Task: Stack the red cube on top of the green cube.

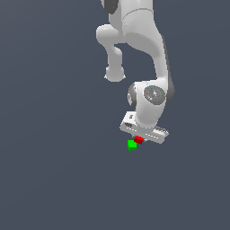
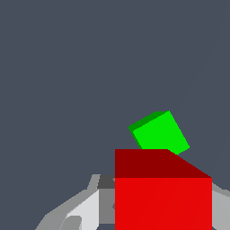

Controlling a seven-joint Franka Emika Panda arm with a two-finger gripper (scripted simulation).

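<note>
The pincer [image 1: 139, 138] at the end of the white Panda arm [image 1: 139, 49] is clenched on the small bright red plain cube [image 1: 139, 139], which sits between its fingers just under the white gripper body; in the wrist view the red cube [image 2: 162, 193] fills the space between one pale grey finger [image 2: 78, 211] and the other at the far edge. The small bright green plain cube [image 1: 132, 144] lies just beside and slightly below the held red cube, on the dark grey floor [image 1: 54, 170]. From the wrist, the green cube [image 2: 159, 131] shows beyond the red one, turned at an angle to it and not lined up under it.

The step in hand looks to be carrying the red cube over the green one. To do it well, the pincer should shift sideways until the green cube is hidden squarely beneath the red, keeping enough height that the red cube's lower edge does not knock the green aside. Turning the wrist to match the green cube's rotation would give a steadier seat. Then descend slowly and let go only once the faces meet.
</note>
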